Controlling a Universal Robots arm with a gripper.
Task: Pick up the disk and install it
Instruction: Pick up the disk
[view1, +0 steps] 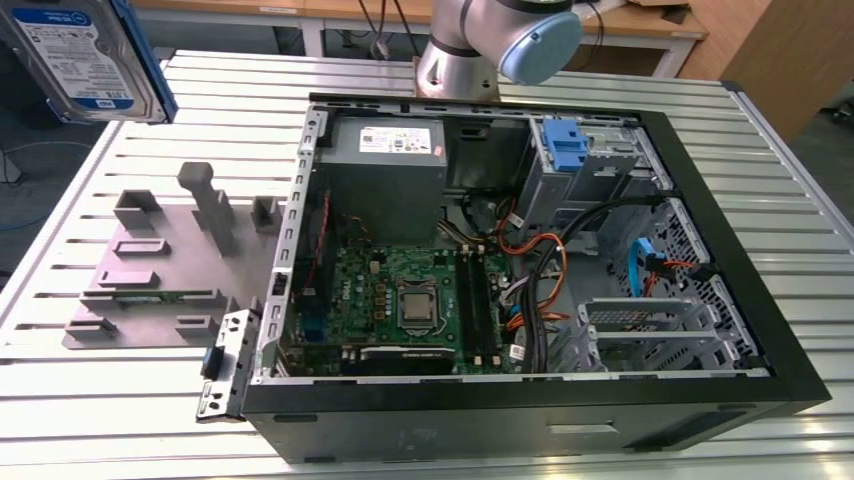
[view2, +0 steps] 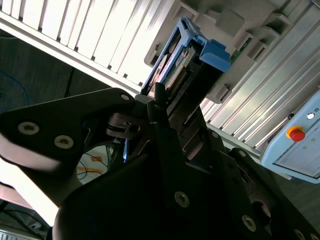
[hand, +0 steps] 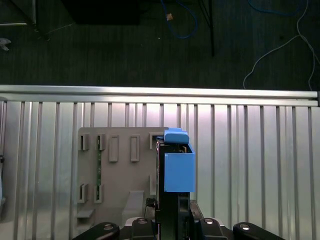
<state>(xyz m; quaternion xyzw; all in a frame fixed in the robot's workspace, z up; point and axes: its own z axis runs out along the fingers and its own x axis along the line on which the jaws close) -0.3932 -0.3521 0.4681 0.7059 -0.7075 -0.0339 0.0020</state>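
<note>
The disk (view1: 80, 55), a silver drive with a white-and-blue label and blue side rails, hangs high above the table's corner at the exterior view's upper left. In the first wrist view the disk (hand: 177, 167) appears edge-on, its blue rail facing the camera, above the grey fixture plate (hand: 120, 170). My gripper (hand: 170, 207) is shut on the disk's upper end. In the second wrist view the dark fingers (view2: 159, 102) clamp the disk (view2: 185, 60) from both sides.
An open black computer case (view1: 747, 330) lies on the slatted metal table (view1: 107, 400), with motherboard, cables and a drive bay holding a blue bracket (view1: 567, 145). The grey fixture plate (view1: 174, 260) sits to the exterior view's left of the case. A control box with a red button (view2: 297, 134) lies nearby.
</note>
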